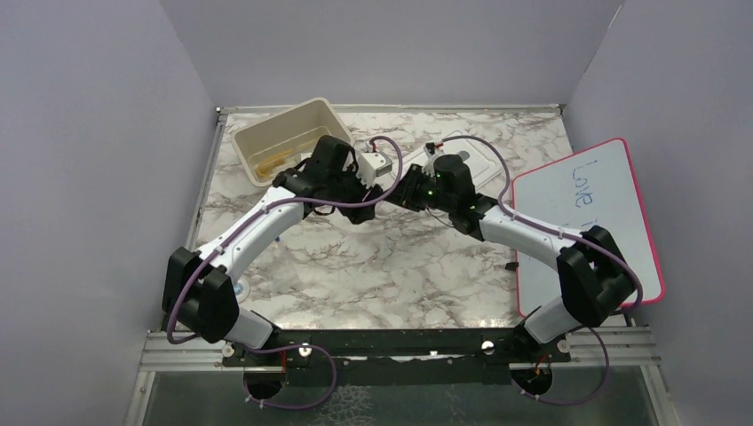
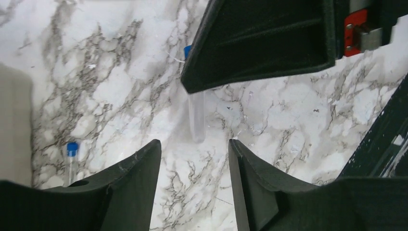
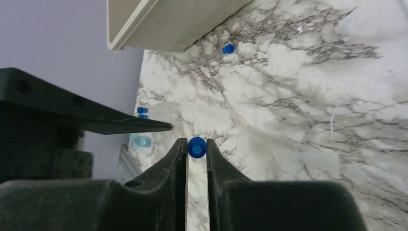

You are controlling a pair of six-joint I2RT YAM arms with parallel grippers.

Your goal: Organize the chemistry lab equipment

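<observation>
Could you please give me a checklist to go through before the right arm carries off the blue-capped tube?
1. Grip: ok, the right gripper is shut on the blue-capped tube, fingers against both sides of its cap.
2. Release: ok, the left gripper is open, nothing between its jaws.
3. Tube off the table: ok.
4. Room between the grippers: not ok, they crowd together; the left should probably back off first.
5. Destination: ok, the beige bin has no lid on it.
6. Path past the other tubes: cannot tell.
</observation>
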